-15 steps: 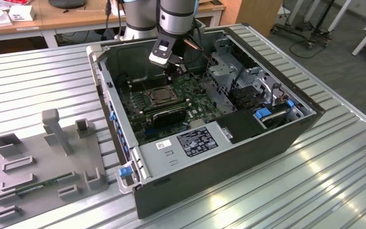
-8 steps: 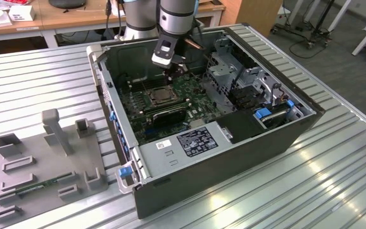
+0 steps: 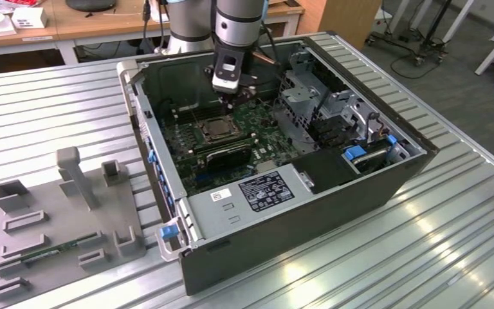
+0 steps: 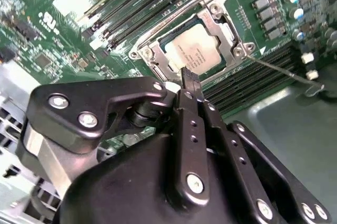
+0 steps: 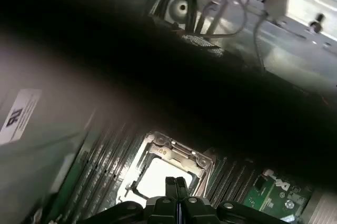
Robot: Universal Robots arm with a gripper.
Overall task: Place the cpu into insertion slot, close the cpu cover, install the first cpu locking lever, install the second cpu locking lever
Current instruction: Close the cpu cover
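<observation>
Here, my fingers [image 4: 187,76]: clenched tip to tip, grasping nothing, poised at one edge of the socket in both wrist views [image 5: 176,183]; touching or not, I cannot tell.
the cpu [image 4: 196,49]: lying flat in the insertion slot [image 4: 141,53], pale face up.
the cpu cover [image 4: 227,38]: down over the cpu, framing its face.
locking lever [image 4: 279,69]: thin rod reaching out from the socket's corner across the memory slots [image 4: 253,84].
motherboard [image 3: 256,122]: inside the open computer case [image 3: 316,212] on the slatted bench [image 3: 49,96].

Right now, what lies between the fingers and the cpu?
In the second wrist view, only the rim of the cpu cover lies between the shut fingers and the cpu.
</observation>
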